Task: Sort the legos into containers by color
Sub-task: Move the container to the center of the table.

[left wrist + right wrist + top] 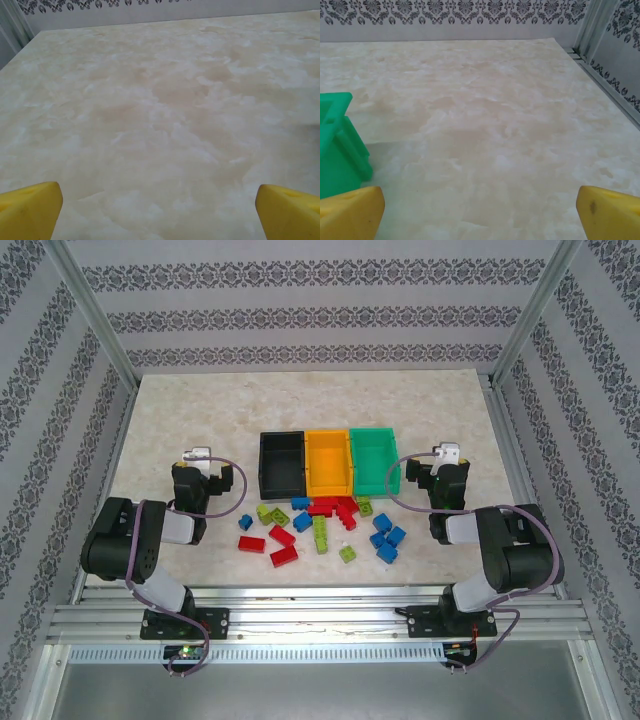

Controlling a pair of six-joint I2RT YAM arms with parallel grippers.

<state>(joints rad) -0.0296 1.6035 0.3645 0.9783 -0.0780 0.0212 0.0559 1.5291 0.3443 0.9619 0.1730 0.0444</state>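
Note:
Three bins stand side by side mid-table: black bin (pixel 281 463), orange-yellow bin (pixel 328 462), green bin (pixel 374 458). All three look empty. In front of them lie several loose legos: red ones (pixel 283 556), blue ones (pixel 388 539) and yellow-green ones (pixel 321 533). My left gripper (pixel 198 456) rests left of the black bin; its yellow fingertips (pixel 30 209) are wide apart over bare table, open. My right gripper (pixel 447 456) sits right of the green bin (pixel 335 150), also open, with yellow fingertips (pixel 610 212) holding nothing.
The marble-patterned table (pixel 200 410) is walled by patterned panels and metal frame posts (pixel 95 320). A rail (pixel 605 80) runs along the table's right edge. Open tabletop lies behind the bins and at both sides.

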